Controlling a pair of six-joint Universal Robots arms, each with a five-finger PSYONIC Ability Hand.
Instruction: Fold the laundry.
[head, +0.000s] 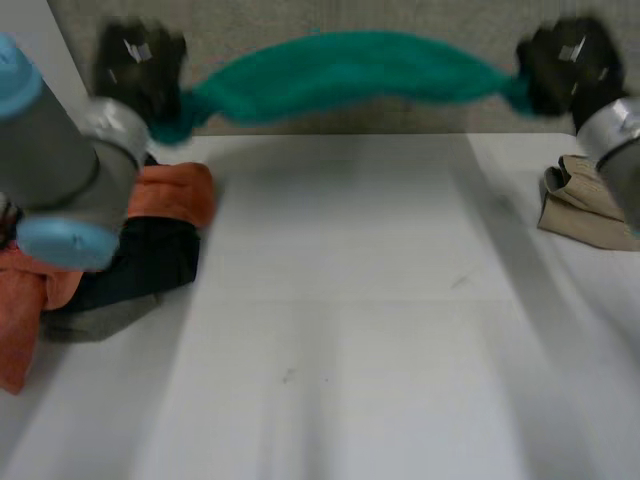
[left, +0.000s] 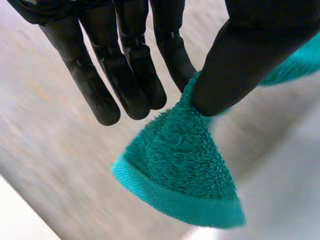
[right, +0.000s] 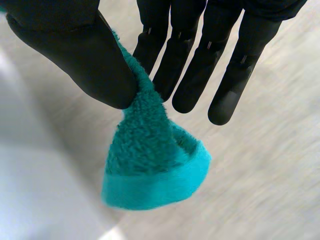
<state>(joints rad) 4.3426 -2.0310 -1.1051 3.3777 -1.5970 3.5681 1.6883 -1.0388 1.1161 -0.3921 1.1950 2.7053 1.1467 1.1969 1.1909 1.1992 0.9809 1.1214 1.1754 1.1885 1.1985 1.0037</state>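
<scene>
A teal towel (head: 345, 75) hangs stretched in the air above the table's far edge, bunched into a long band between my two hands. My left hand (head: 140, 68) holds its left end; in the left wrist view the thumb (left: 245, 60) pinches a teal corner (left: 182, 170) against the fingers (left: 130, 75). My right hand (head: 570, 65) holds the right end; the right wrist view has its thumb (right: 80, 55) pressing the other corner (right: 150, 165) against the fingers (right: 200, 70).
A heap of orange, black and grey clothes (head: 140, 260) lies at the table's left under my left arm (head: 60, 170). A folded beige cloth (head: 580, 205) sits at the right edge. The white table (head: 340, 330) lies bare in the middle and front.
</scene>
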